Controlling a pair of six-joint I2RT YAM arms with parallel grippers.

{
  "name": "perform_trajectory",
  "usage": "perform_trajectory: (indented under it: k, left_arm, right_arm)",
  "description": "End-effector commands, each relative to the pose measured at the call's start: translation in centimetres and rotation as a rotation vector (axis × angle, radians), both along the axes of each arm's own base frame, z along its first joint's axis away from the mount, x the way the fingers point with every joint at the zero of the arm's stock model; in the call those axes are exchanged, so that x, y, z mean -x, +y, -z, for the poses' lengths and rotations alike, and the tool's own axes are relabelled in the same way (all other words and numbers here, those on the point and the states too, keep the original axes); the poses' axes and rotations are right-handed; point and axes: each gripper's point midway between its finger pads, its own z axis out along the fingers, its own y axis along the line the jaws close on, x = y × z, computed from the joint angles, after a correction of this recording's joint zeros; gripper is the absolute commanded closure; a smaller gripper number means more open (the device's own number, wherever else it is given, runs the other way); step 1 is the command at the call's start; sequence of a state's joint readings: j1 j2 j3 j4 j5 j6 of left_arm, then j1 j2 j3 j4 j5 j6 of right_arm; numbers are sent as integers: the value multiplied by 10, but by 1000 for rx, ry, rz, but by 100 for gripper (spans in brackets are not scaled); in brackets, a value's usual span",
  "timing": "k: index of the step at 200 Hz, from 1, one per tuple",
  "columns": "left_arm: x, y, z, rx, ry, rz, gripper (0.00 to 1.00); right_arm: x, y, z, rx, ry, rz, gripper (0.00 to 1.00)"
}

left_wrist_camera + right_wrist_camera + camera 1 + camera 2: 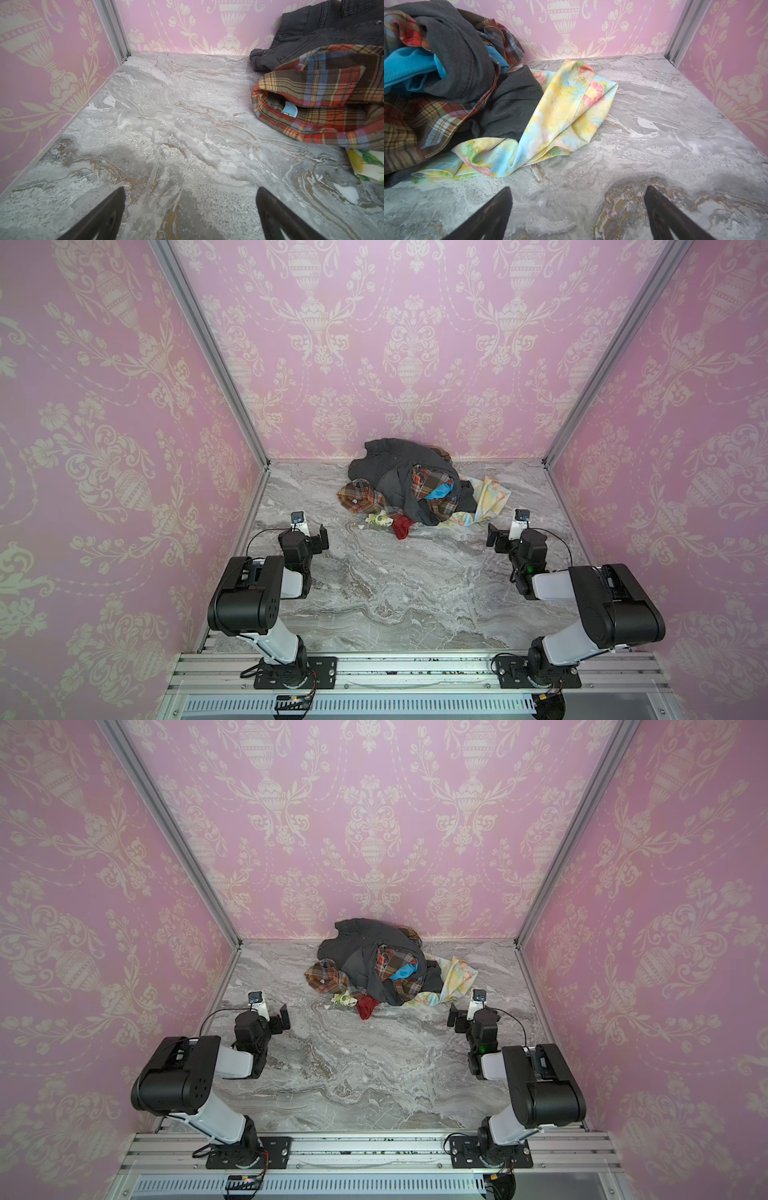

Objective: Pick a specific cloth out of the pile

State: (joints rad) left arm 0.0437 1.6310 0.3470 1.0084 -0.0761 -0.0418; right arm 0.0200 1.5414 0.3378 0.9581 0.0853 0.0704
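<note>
Since the cloth (404, 64) is thin, soft and light, it should slide out easily (the grey garment (463, 62) over it may drag along). It sits tucked high in the pile (386, 485); pinch its exposed blue fold. Both sets of jaws stand apart, empty.

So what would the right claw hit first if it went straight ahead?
Probably the floral cloth, lying straight ahead of the open right gripper with only bare table between; depth is hard to judge.
</note>
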Motion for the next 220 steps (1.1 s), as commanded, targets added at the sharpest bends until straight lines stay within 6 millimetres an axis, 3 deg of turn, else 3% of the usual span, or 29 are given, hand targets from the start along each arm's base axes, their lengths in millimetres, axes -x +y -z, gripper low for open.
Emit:
perform_trajectory:
  k: [1, 158, 185, 220]
  left_arm:
    - [-4, -5, -2, -8, -4, 32, 1]
    - [-4, -6, -1, -6, 0, 30, 1]
    - [-4, -7, -5, -9, -7, 36, 1]
    - [0, -5, -19, -30, -13, 5, 1]
  right_arm:
    - [-4, 0, -7, 14, -20, 1, 0]
    - [-2, 0, -8, 21, -29, 8, 0]
    - [5, 9, -18, 57, -66, -15, 0]
    - [16, 5, -30, 79, -111, 24, 0]
